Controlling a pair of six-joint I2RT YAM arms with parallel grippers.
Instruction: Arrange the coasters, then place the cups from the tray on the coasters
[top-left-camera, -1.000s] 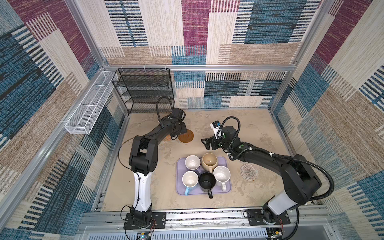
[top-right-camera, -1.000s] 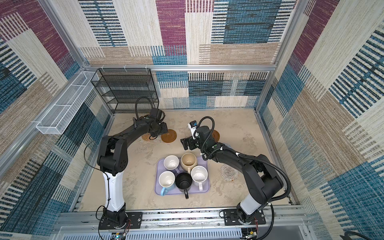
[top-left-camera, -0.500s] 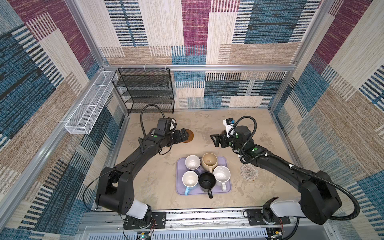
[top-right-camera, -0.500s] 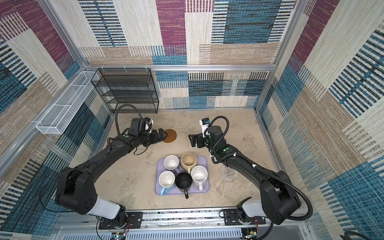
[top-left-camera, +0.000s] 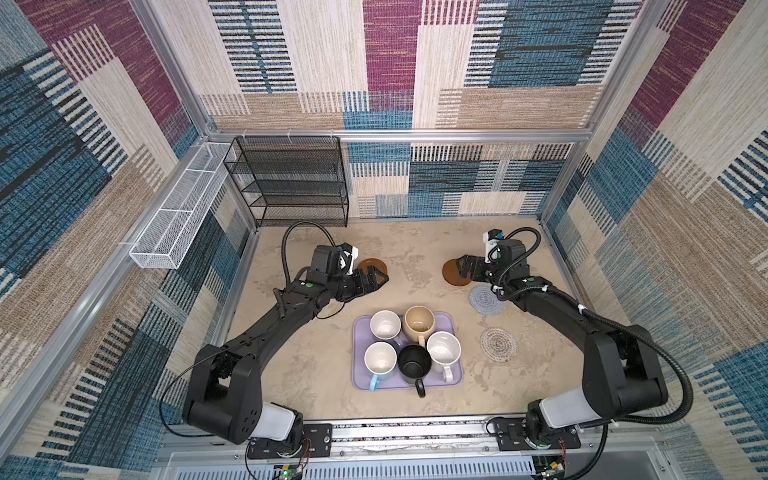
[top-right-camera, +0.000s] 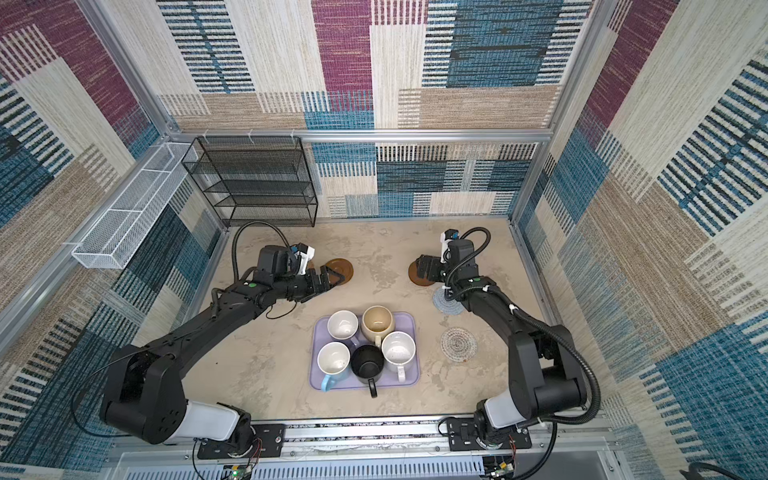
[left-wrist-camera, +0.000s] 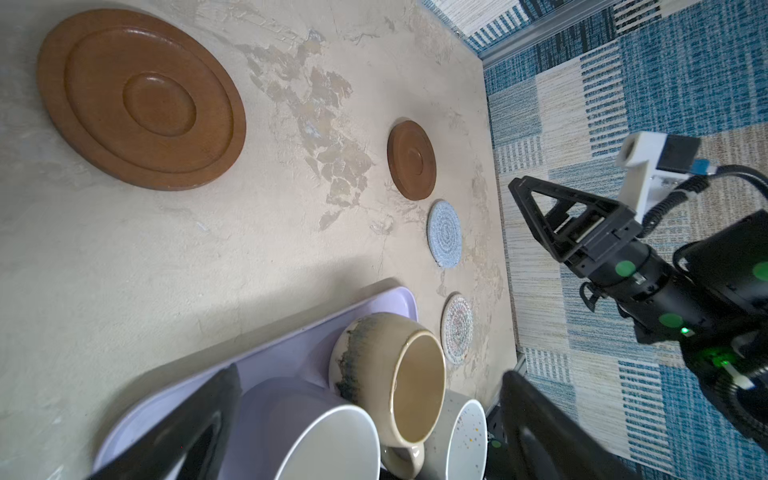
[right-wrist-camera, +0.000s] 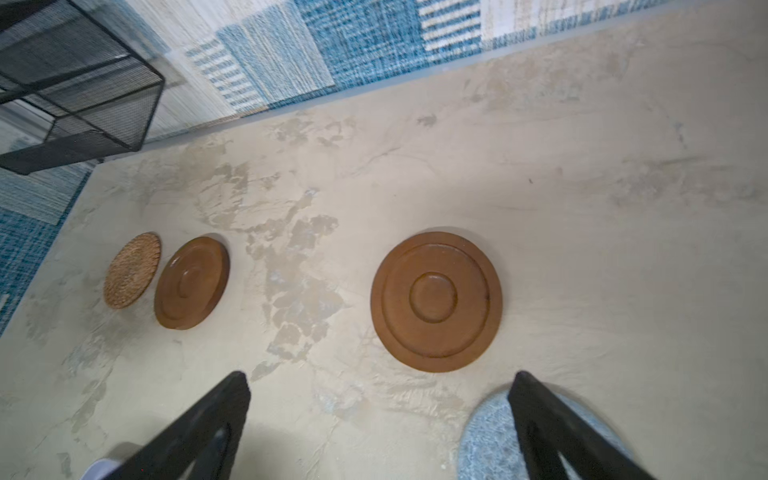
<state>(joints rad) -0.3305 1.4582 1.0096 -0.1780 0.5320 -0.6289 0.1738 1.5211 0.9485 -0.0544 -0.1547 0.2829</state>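
The left tool (top-left-camera: 380, 279) is spread wide and holds nothing; it hangs just over the near edge of the left brown coaster (top-left-camera: 368, 263), which lies flat on the tabletop (top-left-camera: 299, 374). In the right wrist view the tan coaster (right-wrist-camera: 132, 270) lies just beside that brown one, almost touching it; in both top views the left arm hides it. The right tool (top-left-camera: 462, 268) is spread wide too and is empty. It hangs over the right edge of the right brown coaster (top-left-camera: 451, 276), and in its own wrist view that coaster lies flat just ahead of the two fingers (right-wrist-camera: 235, 395), while one finger covers part of the grey-blue coaster (top-left-camera: 484, 300). The grey-blue coaster sits just beside the right brown coaster, toward the front, and the whitish coaster (top-left-camera: 498, 344) lies a bit nearer the front, by the right side of the tray (top-left-camera: 359, 378). The tray is at the front middle of the tabletop, between the two arms and apart from both tools. All five cups stand upright on it, close together: the lavender cup (top-left-camera: 385, 325) and the beige cup (top-left-camera: 419, 322) at the back, the light blue cup (top-left-camera: 380, 359), the black cup (top-left-camera: 413, 363) and the speckled white cup (top-left-camera: 444, 349) in front. No cup is on a coaster yet
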